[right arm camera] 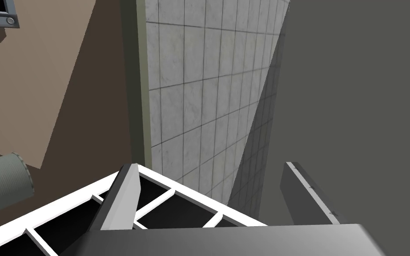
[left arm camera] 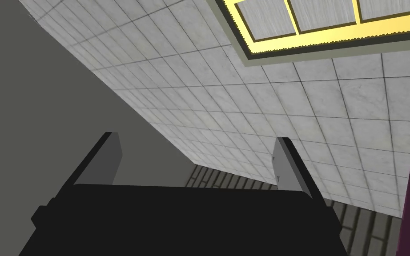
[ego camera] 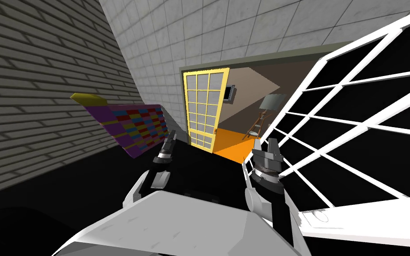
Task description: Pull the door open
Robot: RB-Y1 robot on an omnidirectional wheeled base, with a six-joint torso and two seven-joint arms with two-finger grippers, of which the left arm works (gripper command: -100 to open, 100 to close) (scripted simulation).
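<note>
Entry: white lattice door (ego camera: 368, 212), standing wide open along my right side, its frame just beside my right claw (right arm camera: 211, 165), which is spread and pinching nothing (contact uncertain); left claw (left arm camera: 197, 136) spread, idle; step, probably the pull's end; next, back clear.

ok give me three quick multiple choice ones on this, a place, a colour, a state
1. The white-framed door is closest to: A the left gripper; B the right gripper; C equally near both.
2. The far door has a frame coloured: A yellow; B red; C blue.
3. The left gripper's fingers are: A shut on a handle; B open; C shut on nothing.
Answers: 1 B, its bars pass right beside that gripper's finger. 2 A, a yellow grid surrounds its pale panes. 3 B, the fingers stand well apart with nothing between.
</note>
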